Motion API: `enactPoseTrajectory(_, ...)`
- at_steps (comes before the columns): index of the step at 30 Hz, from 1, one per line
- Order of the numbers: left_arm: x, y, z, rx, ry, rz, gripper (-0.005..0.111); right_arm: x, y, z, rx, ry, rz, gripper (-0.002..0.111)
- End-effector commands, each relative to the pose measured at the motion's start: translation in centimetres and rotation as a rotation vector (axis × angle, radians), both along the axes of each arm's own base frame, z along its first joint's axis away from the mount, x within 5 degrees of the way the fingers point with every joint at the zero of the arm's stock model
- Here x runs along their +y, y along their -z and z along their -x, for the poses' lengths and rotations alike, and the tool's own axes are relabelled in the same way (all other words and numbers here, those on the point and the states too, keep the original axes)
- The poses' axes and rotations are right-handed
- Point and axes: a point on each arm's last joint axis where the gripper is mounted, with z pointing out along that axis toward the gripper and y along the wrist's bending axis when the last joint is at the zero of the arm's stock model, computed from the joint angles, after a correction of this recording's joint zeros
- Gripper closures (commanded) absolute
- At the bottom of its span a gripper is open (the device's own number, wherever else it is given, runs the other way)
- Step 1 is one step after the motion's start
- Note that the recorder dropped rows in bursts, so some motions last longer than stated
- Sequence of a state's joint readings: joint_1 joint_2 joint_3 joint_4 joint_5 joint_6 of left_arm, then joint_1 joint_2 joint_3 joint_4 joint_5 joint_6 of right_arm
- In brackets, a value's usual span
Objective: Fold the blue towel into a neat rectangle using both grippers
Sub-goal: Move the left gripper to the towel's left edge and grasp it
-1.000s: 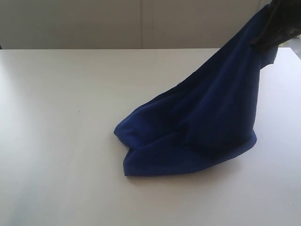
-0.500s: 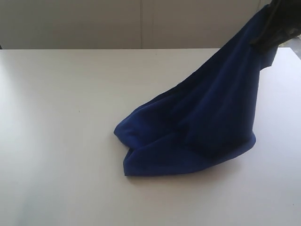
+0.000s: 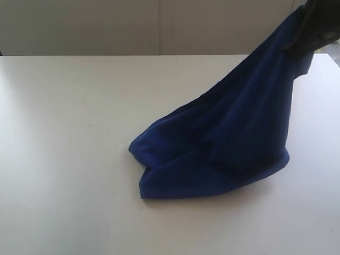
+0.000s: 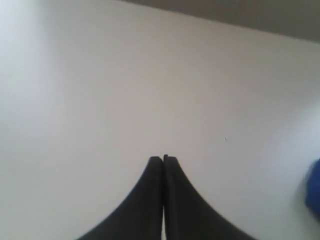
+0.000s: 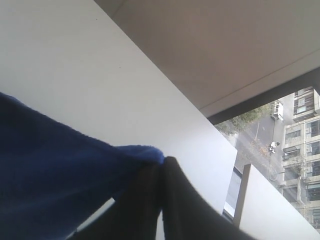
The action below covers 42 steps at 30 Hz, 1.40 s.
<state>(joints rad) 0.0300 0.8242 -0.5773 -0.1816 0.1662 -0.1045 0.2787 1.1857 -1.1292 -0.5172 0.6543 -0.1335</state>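
The blue towel (image 3: 228, 133) rises like a tent from a bunched heap on the white table (image 3: 69, 133) to the upper right corner of the exterior view. There my right gripper (image 3: 308, 40) is shut on its raised corner, high above the table. In the right wrist view the black fingers (image 5: 175, 200) pinch the blue towel (image 5: 50, 180) at the tips of my right gripper (image 5: 162, 162). My left gripper (image 4: 163, 159) is shut on nothing and hovers over bare table, out of the exterior view. A sliver of the blue towel (image 4: 315, 192) shows at the edge of the left wrist view.
The table's far edge (image 3: 133, 54) meets a pale wall. In the right wrist view a window (image 5: 280, 130) onto a street lies beyond the table's edge.
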Motion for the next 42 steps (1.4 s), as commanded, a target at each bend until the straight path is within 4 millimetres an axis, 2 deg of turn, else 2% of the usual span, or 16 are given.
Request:
enactPoseTrajectory(1,-2.4,0.9,-3.9,0.140,0.172,-0.023,0.107,0.0,-0.1,0.2,-0.007,-0.004,-0.009,0.108)
enactPoseTrajectory(5,-5.6,2.8,-6.8,0.235,0.327,-0.046,0.107,0.1,-0.1,0.2,-0.003,-0.004,-0.018,0.108)
enactPoseTrajectory(12,-11.0,6.6,-10.6,0.301,0.441,-0.067,0.107,0.1,0.0,0.2,0.001,-0.004,-0.030,0.108)
enactPoseTrajectory(18,-15.5,8.0,-12.9,0.326,0.530,-0.076,0.107,0.2,0.0,0.2,0.007,-0.005,-0.054,0.108)
enactPoseTrajectory(24,-18.4,9.4,-15.7,0.345,0.493,0.010,0.107,0.0,0.3,0.5,0.048,0.017,-0.043,0.108)
enactPoseTrajectory(28,-20.9,10.6,-15.8,0.369,0.530,0.012,0.107,-0.3,0.8,0.8,0.108,0.049,-0.020,0.108)
enactPoseTrajectory(33,-23.9,11.6,-14.5,0.379,0.625,-0.025,0.107,-1.0,1.6,1.6,0.236,0.120,0.014,0.108)
enactPoseTrajectory(38,-24.5,11.7,-14.2,0.367,0.647,-0.040,0.107,-1.5,2.1,2.4,0.333,0.166,0.054,0.108)
enactPoseTrajectory(42,-24.3,10.8,-14.9,0.277,0.629,-0.046,0.107,-1.4,2.0,2.2,0.315,0.151,0.054,0.108)
